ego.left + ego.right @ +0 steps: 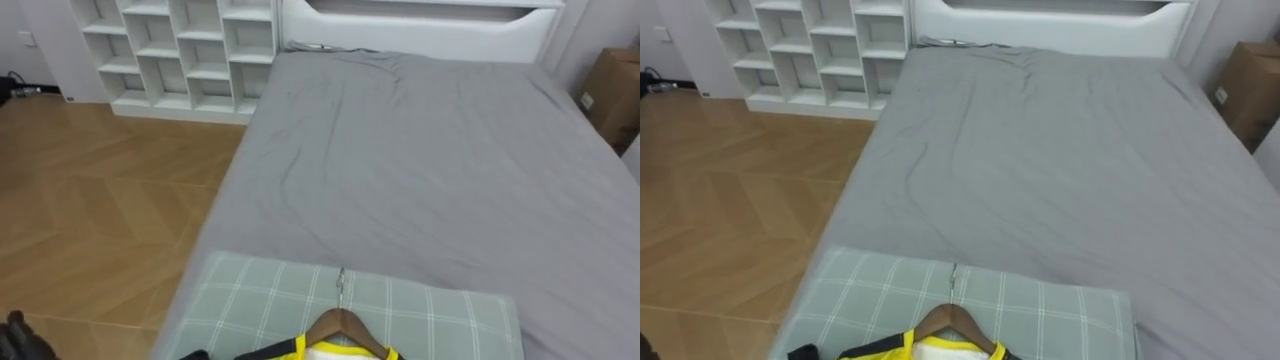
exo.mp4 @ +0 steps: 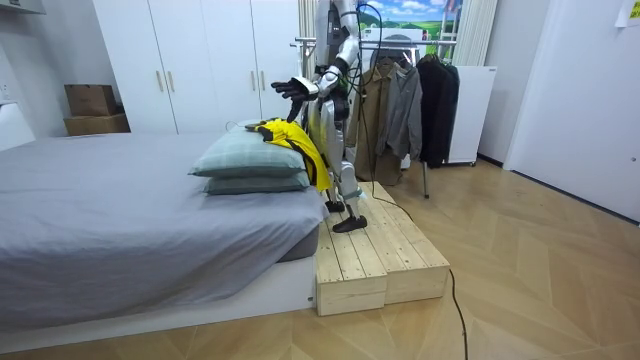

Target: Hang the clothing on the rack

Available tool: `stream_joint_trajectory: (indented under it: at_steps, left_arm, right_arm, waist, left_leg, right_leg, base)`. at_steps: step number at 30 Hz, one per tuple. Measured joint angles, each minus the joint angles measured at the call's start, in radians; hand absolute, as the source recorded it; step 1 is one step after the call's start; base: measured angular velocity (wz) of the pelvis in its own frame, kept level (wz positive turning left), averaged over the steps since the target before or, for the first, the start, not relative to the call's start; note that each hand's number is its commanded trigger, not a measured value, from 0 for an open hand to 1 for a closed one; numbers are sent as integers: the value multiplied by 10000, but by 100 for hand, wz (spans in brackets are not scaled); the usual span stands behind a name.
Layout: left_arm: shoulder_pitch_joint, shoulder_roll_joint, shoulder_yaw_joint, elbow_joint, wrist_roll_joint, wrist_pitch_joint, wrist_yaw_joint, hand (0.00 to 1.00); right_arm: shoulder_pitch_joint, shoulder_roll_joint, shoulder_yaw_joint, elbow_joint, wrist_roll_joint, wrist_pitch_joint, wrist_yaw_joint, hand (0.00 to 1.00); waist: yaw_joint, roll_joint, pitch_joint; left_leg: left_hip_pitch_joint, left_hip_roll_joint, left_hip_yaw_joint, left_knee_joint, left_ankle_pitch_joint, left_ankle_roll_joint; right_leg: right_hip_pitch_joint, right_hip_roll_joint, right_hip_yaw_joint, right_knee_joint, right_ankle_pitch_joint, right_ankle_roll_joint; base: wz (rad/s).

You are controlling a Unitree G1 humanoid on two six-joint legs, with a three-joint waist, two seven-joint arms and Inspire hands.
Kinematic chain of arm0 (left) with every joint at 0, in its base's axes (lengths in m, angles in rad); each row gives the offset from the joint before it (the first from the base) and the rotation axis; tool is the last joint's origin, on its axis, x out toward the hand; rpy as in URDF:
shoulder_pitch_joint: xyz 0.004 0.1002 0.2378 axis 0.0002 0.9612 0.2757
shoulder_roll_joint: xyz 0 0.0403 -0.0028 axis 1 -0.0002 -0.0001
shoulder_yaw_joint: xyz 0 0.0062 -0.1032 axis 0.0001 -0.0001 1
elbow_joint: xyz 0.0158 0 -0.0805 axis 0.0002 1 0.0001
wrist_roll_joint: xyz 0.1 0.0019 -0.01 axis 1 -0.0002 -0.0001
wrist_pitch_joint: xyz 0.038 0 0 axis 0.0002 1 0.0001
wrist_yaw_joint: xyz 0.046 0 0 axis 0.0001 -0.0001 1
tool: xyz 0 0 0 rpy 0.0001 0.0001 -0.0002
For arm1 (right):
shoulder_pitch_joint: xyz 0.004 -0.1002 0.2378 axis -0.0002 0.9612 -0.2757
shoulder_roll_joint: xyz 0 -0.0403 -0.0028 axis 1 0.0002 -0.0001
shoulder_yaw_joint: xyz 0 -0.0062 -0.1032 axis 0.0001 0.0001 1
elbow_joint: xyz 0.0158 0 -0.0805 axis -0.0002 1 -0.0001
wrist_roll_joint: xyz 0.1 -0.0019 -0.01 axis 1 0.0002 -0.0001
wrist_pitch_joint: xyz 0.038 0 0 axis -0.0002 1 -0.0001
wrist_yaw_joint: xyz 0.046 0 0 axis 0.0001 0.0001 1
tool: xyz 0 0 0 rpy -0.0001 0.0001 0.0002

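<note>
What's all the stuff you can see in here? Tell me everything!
bed: one, grey sheet, middle of the room
headboard: one, white, far end of the bed
pillows: two, pale green check, stacked at the bed's near end
shirt: one, yellow, on the top pillow, draping over its edge
hanger: one, wooden, inside the shirt's collar
shelf: one, white, beside the headboard
boxes: two, brown, stacked by the bed head
wardrobe: one, white, behind the bed
hung clothes: several, grey and dark, on a rack behind the robot
platform: one, pale wood, under the robot
left hand: one, black, open, raised above the pillows
</note>
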Motion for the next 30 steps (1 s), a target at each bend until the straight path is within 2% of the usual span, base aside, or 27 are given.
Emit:
stream_joint_trajectory:
  at_steps: [6, 11, 19, 30]
  left_arm:
    - [0, 14, -39, -217, 369, 168, 3, 0]
    - [-1, 42, -215, -216, 1714, 241, -54, 0]
    - [0, 47, -386, -217, 3221, 229, -237, 0]
    - [-7, 64, -1516, -222, 3433, 211, -1230, 0]
  right_arm:
    - [-63, 3, 2, 0, 6, 5, -8, 0]
    - [-63, 2, -19, -3, -3, -6, -41, 0]
    - [-67, 6, -25, -3, 4, -113, 52, 0]
    - [-105, 2, 25, 15, -21, -332, 103, 0]
  waist:
    - [-285, -5, 7]
    - [-359, -16, 15]
    - [-502, -30, 24]
    - [-502, 43, 94]
  left_leg:
    - [-8, -2, 17, 29, 0, 0]
    - [-22, -18, 16, 53, 0, 0]
    - [-22, -35, 13, 70, 1, 1]
    - [-54, -42, 27, 63, 1, 2]
  right_leg:
    - [10, 3, 29, -9, -1, 1]
    - [21, -10, 51, -24, -3, 3]
    - [26, -27, 36, -19, -4, 6]
    - [-18, -34, 60, -18, -5, 8]
  base:
    - [0]
    - [0]
    - [0]
    - [0]
